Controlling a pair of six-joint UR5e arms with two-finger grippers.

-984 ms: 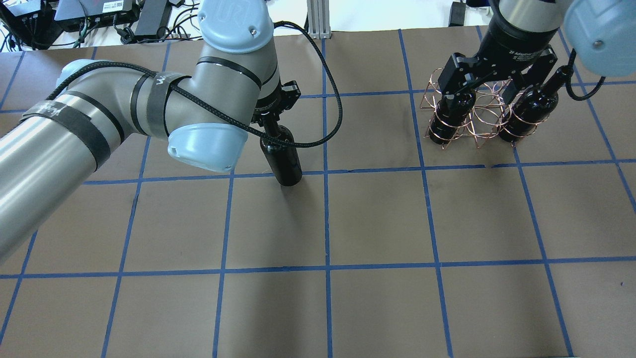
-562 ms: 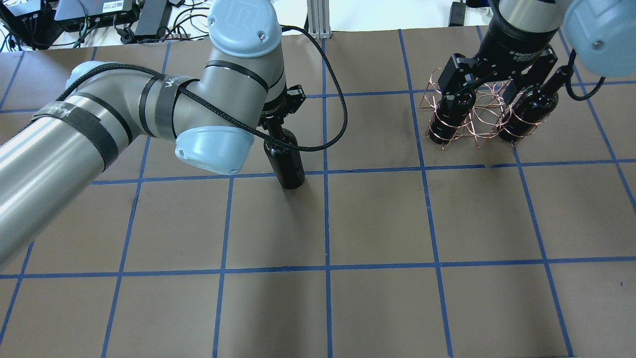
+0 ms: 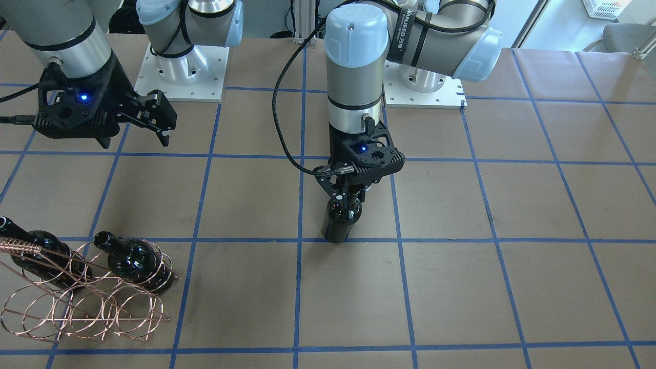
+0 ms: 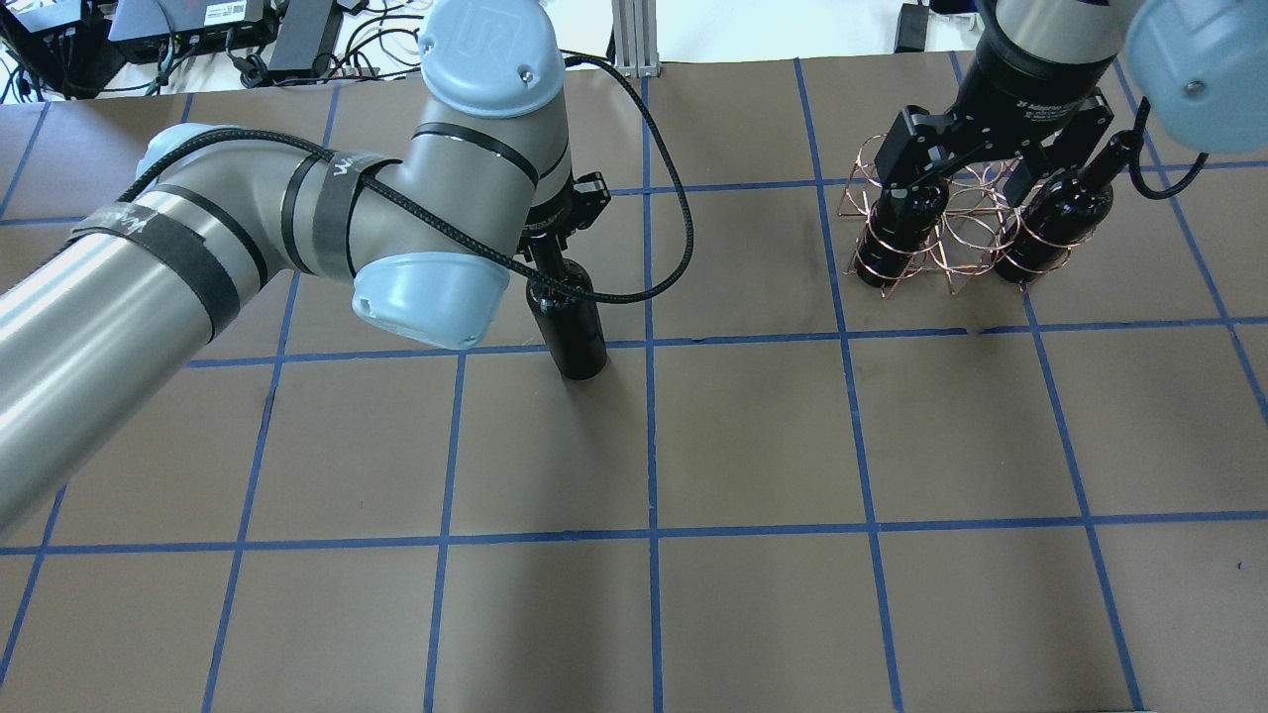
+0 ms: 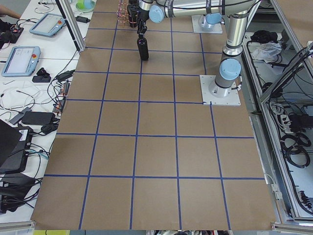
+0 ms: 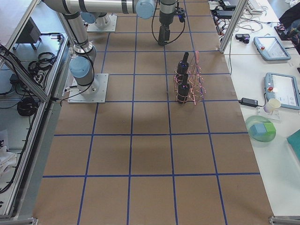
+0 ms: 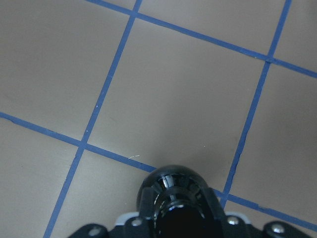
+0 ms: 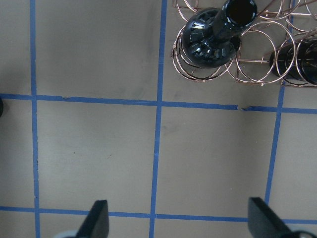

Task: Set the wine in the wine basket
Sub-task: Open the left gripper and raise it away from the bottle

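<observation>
A dark glossy wine bottle [image 4: 575, 332] stands upright near the table's middle; it also shows in the front view [image 3: 340, 224]. My left gripper [image 4: 548, 246] is shut on its neck from above; the left wrist view shows the bottle's shoulder [image 7: 174, 187] between the jaws. I cannot tell if its base touches the table. The copper wire wine basket [image 4: 957, 243] sits at the far right and holds two more bottles [image 4: 895, 236] [image 4: 1053, 226], one at each end, necks up. My right gripper [image 4: 991, 149] hangs open and empty over bare table beside the basket [image 8: 257, 69].
The table is brown paper with a blue tape grid. The basket's middle loops [image 3: 87, 307] hold nothing. Both robot bases [image 3: 179, 72] stand at the table's back edge. Cables and electronics [image 4: 198, 30] lie beyond the far edge.
My left arm has barely moved, with the bottle in its grip. The right arm and the basket have not moved.
</observation>
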